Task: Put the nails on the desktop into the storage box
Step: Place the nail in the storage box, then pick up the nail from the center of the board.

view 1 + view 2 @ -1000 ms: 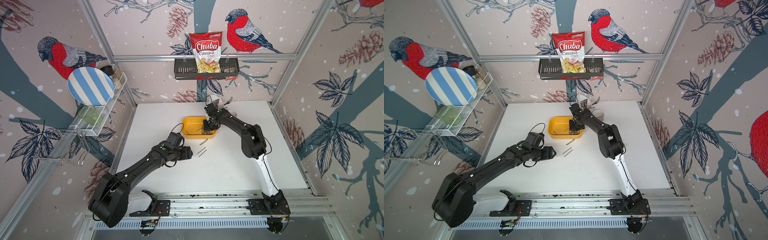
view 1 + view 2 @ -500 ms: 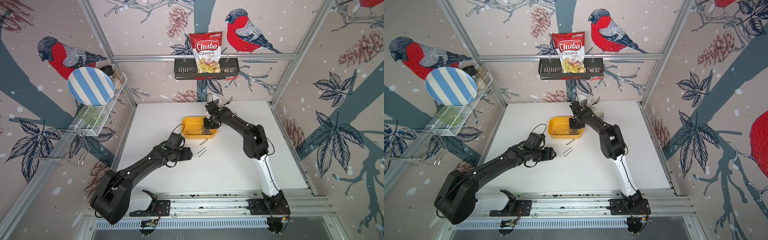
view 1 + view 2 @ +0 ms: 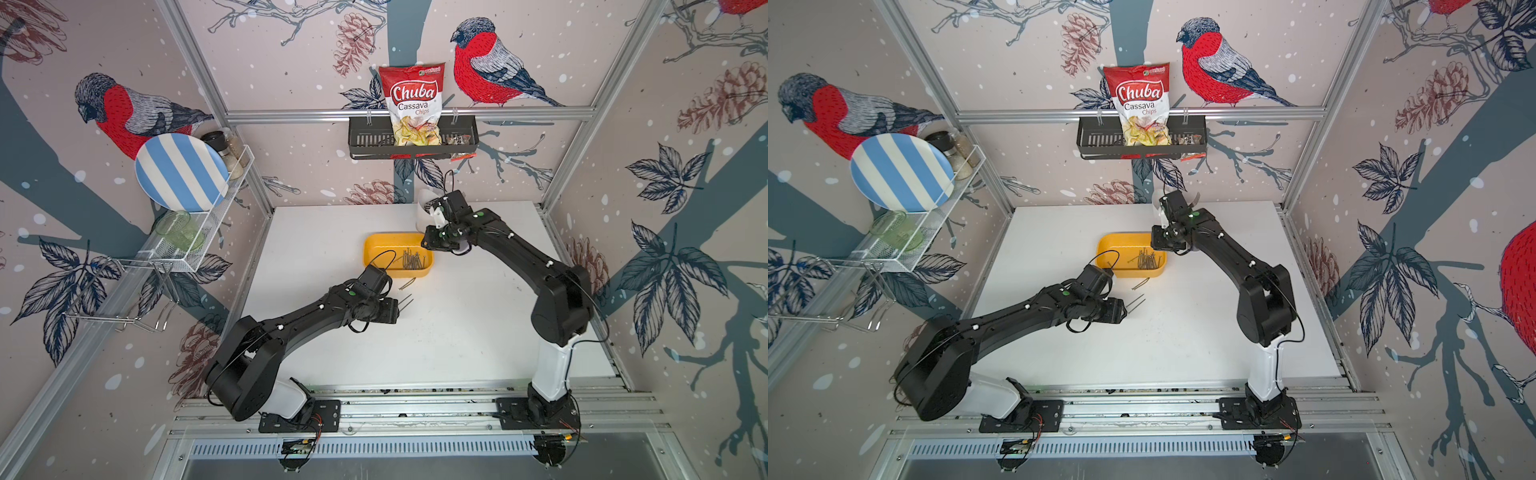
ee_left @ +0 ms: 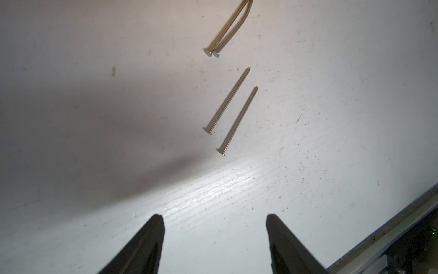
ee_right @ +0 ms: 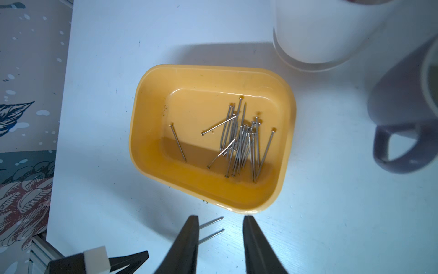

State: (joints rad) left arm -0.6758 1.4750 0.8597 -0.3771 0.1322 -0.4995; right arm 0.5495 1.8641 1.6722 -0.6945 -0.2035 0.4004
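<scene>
Beneath both grippers, the desktop carries the storage box, set between the two arms, probably so that either can reach it. The right gripper hangs just off the box's near rim, jaws partly apart and empty, with a heap of nails in the box ahead of it. The left gripper stands wide and holds nothing. It is lined up on two loose nails lying parallel just ahead of its fingertips, with another pair beyond.

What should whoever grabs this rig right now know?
Left gripper: open, empty, over the desktop, facing two parallel nails.
Right gripper: open, empty, beside the storage box.
Done: most nails lie in the box.
Left: four on the desktop, the parallel pair and a touching pair nearer the box.
</scene>
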